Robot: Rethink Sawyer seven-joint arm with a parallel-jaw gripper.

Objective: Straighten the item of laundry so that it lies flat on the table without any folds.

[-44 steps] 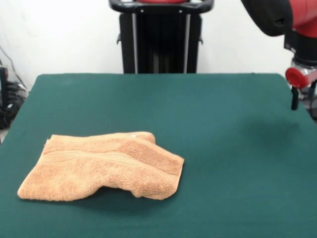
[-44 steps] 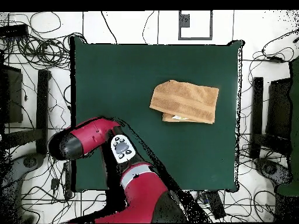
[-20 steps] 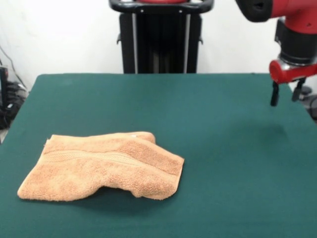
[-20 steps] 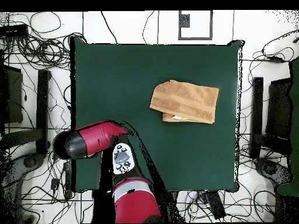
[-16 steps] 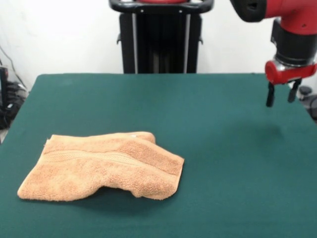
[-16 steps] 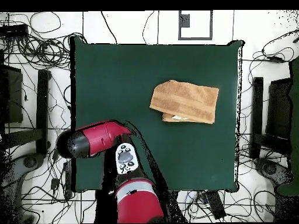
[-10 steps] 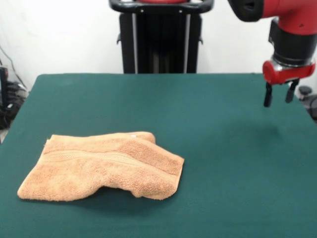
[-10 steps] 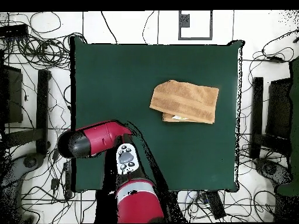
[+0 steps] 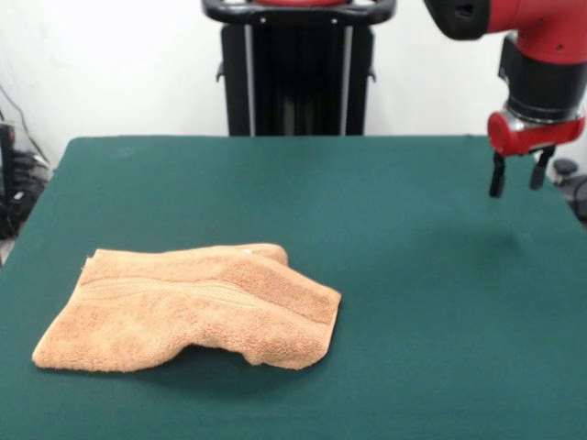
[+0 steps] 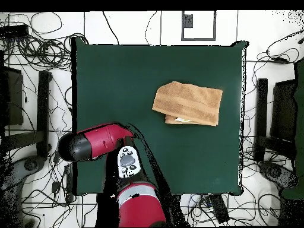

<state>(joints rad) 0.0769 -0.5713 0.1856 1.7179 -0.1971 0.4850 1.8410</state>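
Terry towel [image 9: 188, 307] folded; fingers [image 9: 498, 174] apart

A plain white wall [image 9: 119, 64] stood behind the scene. From above, the pale floor [image 10: 148, 27] was strewn with tangled black cables [image 10: 35, 35], thickest toward 9 and 10 o'clock. At 12 o'clock a square marker [image 10: 198, 25] outlined in black lay on the floor. Dark stands [image 10: 44, 113] flanked both sides, at 9 and 3 o'clock.

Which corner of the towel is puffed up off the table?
The towel's corner nearest the end effector, at the front view's right. It is folded double and arches over a dark gap, while the opposite end lies flat on the table.
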